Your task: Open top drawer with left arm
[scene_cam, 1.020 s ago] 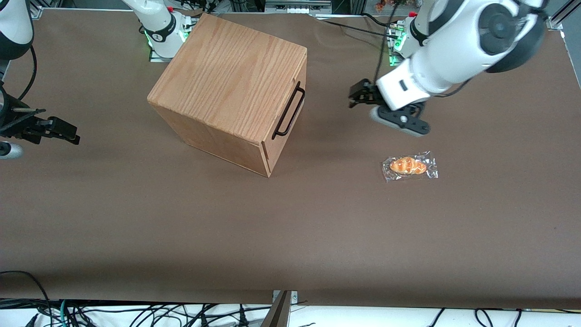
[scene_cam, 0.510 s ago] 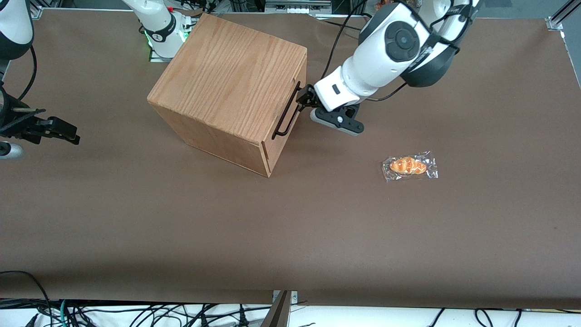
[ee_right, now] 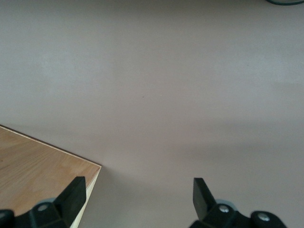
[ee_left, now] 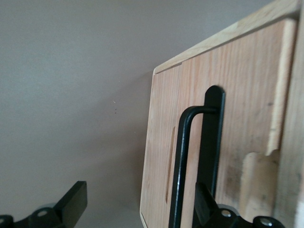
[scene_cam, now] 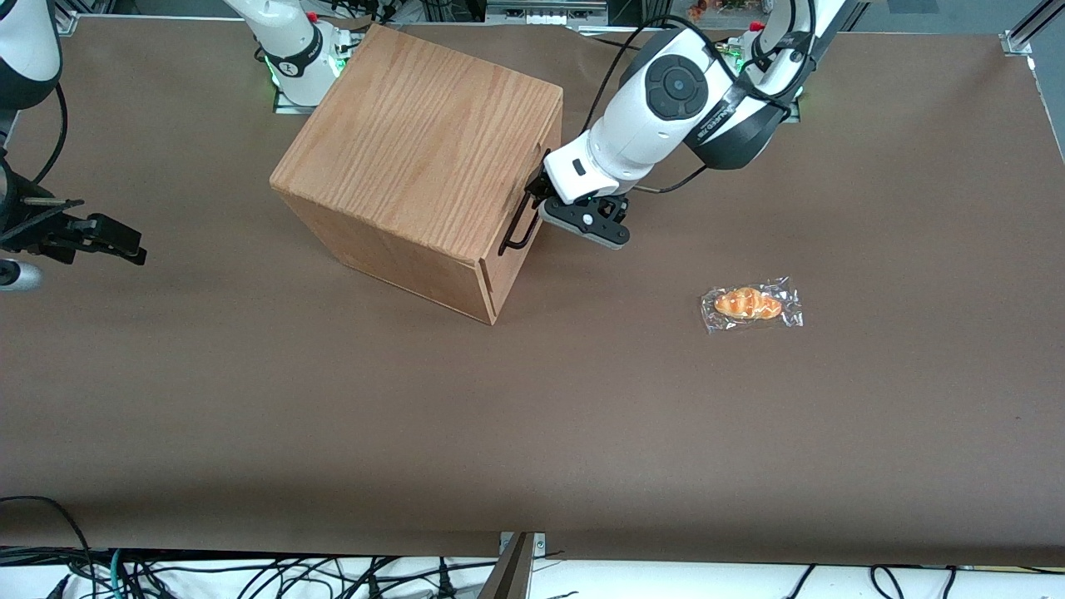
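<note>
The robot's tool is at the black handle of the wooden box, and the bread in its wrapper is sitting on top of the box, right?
Not quite. The tool is at the black handle of the wooden box, but the front view shows the wrapped bread lying on the table, toward the working arm's end.

The gripper (scene_cam: 537,187) straddles the handle (ee_left: 183,161), fingers spread; the top drawer (scene_cam: 532,212) front blocks it at 3 o'clock, open table (scene_cam: 749,208) at 9.
</note>
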